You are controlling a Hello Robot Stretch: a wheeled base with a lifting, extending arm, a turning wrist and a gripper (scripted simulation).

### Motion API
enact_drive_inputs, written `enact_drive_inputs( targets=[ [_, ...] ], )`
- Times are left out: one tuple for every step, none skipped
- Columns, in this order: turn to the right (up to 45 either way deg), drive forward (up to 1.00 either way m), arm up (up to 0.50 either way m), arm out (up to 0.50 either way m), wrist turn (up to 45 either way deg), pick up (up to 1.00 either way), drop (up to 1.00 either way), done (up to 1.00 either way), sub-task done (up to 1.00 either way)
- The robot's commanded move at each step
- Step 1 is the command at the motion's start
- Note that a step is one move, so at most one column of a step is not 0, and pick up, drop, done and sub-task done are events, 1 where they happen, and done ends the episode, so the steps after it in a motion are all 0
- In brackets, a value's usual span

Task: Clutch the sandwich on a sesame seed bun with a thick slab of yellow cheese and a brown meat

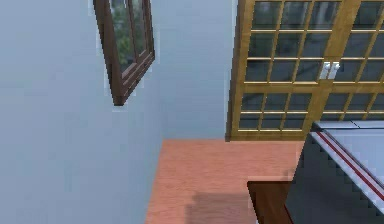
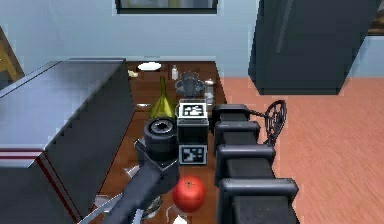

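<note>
Wall in pale blue takes the forward view's left, with a dark-framed window (image 1: 126, 45) high on it. Right of that we see a wood-framed glass door (image 1: 310, 70), and at the lower right a grey cabinet (image 1: 340, 175).

In the arm side view the grey cabinet stands at the left, hard against a long brown table (image 2: 140, 105). Across the table we find cutlery (image 2: 105, 207) near the bottom, a white plate (image 2: 150, 66) at the far end, a yellow-green vase (image 2: 163, 95), some small things (image 2: 190, 85) just right of it, and a red fruit (image 2: 188, 192). The gripper (image 2: 140, 185) lies over the table's near part, left of the arm (image 2: 250, 170). We cannot tell how its fingers are set, nor whether it holds anything. A dark fridge (image 2: 300, 45) stands at the upper right.

We cannot pick out the sandwich; it may be among the small things, which are too small to name. We judge this to be the approach step. Next, we must find the bun and line up on it, keeping clear of the vase and fruit.
</note>
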Motion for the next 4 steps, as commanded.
enact_drive_inputs(
  targets=[
    [0.0,0.00,0.00,0.00,45.0,0.00,0.00,0.00,0.00],
    [0.0,0.00,0.00,0.00,45.0,0.00,0.00,0.00,0.00],
    [0.0,0.00,0.00,0.00,12.0,0.00,0.00,0.00,0.00],
    [0.0,0.00,-0.30,0.00,0.0,0.00,0.00,0.00,0.00]
  ],
)
